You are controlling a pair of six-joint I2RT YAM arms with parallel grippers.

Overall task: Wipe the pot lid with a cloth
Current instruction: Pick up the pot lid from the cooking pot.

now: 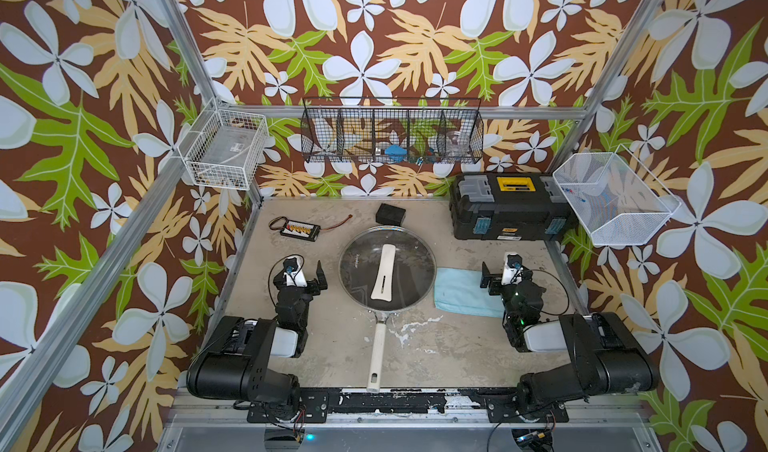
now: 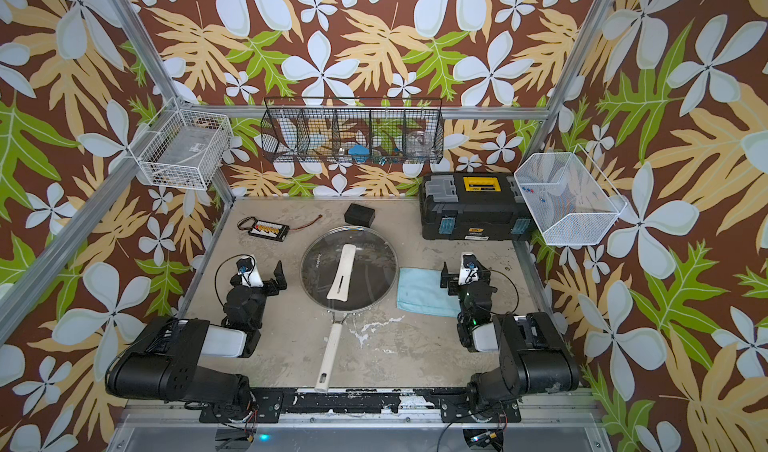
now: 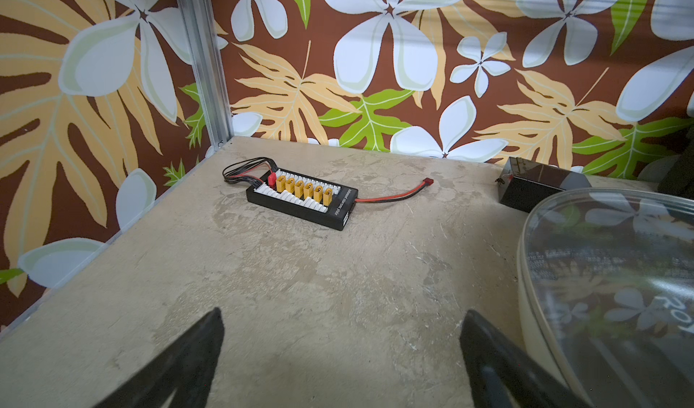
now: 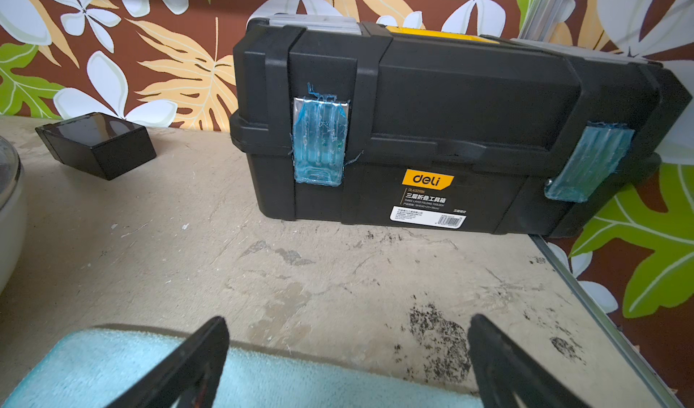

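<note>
Clear glass pot lid (image 1: 387,273), cream bar handle up, lies mid worktop (image 1: 324,337); light blue cloth (image 1: 461,292) flat just beside it

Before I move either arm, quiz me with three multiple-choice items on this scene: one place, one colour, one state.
1. Where does the cloth lie relative to the pot lid?
A) draped over it
B) flat on the table beside it, on the right arm's side
C) tucked under it

2. What colour is the lid's bar handle?
A) red
B) cream-white
C) black

3. How do the left pincer and the right pincer stand?
A) left shut on the cloth
B) right shut on the lid
C) both open, holding nothing

Answers:
1 B: both top views show the cloth flat on the table next to the lid's rim.
2 B: the bar shows cream-white across the clear glass.
3 C: each wrist view shows the jaws spread wide with nothing gripped.
</note>
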